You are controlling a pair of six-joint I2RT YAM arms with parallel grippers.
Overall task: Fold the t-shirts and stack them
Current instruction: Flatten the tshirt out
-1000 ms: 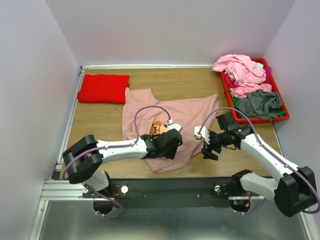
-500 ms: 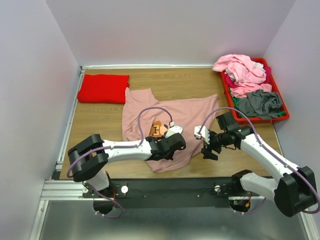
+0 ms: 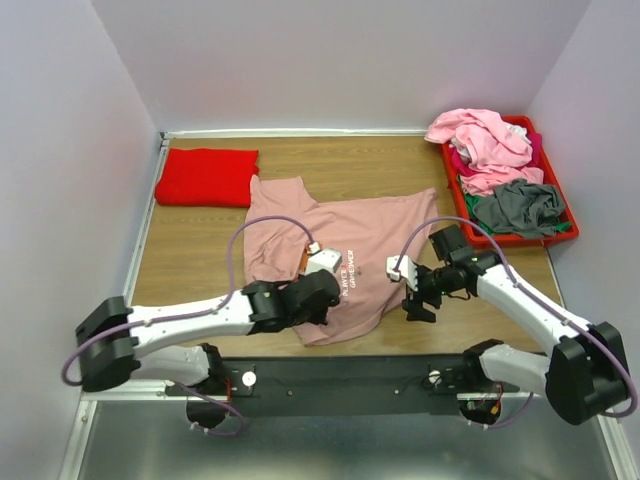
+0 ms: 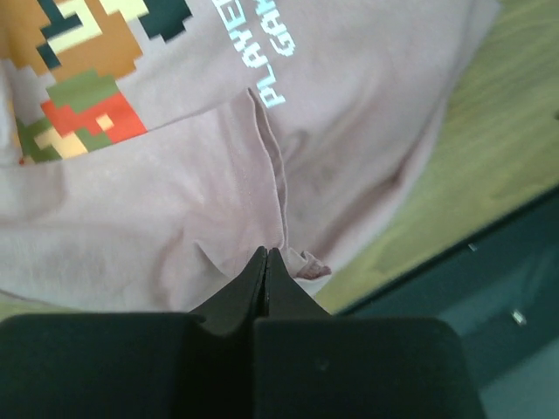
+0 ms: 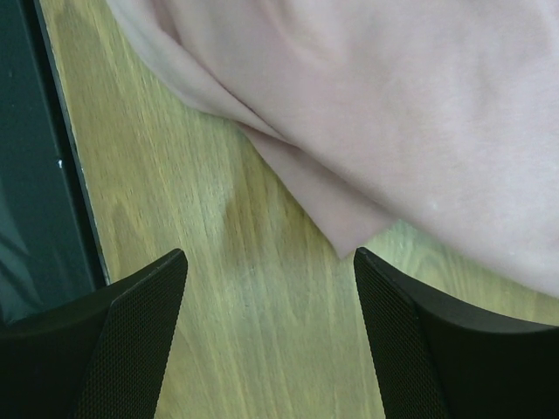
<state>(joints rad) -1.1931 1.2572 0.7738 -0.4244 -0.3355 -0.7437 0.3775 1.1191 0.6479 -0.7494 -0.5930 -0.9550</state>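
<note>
A dusty-pink t-shirt (image 3: 375, 225) lies spread on the wooden table, chest print facing up. My left gripper (image 3: 322, 298) is raised above its near part. In the left wrist view the left gripper (image 4: 266, 253) is shut, and a hemmed fold of the shirt (image 4: 175, 183) runs right into the tips. The pixel print (image 4: 79, 78) lies partly under that fold. My right gripper (image 3: 418, 300) is open. In the right wrist view the right gripper (image 5: 271, 288) hangs over bare wood, with a corner of the shirt (image 5: 349, 223) between its fingers. A folded bright red t-shirt (image 3: 207, 177) lies at the far left.
A red plastic bin (image 3: 457, 192) stands at the far right with a pile of light pink (image 3: 480, 140) and grey (image 3: 520, 207) shirts in it. The table's dark front rail (image 3: 340, 372) runs just near the shirt's lower edge. Walls close in the left, right and back.
My left arm has drawn back toward the left and the near edge. The white lettering of the shirt's print now shows beside the gripper. The right arm has not moved.
</note>
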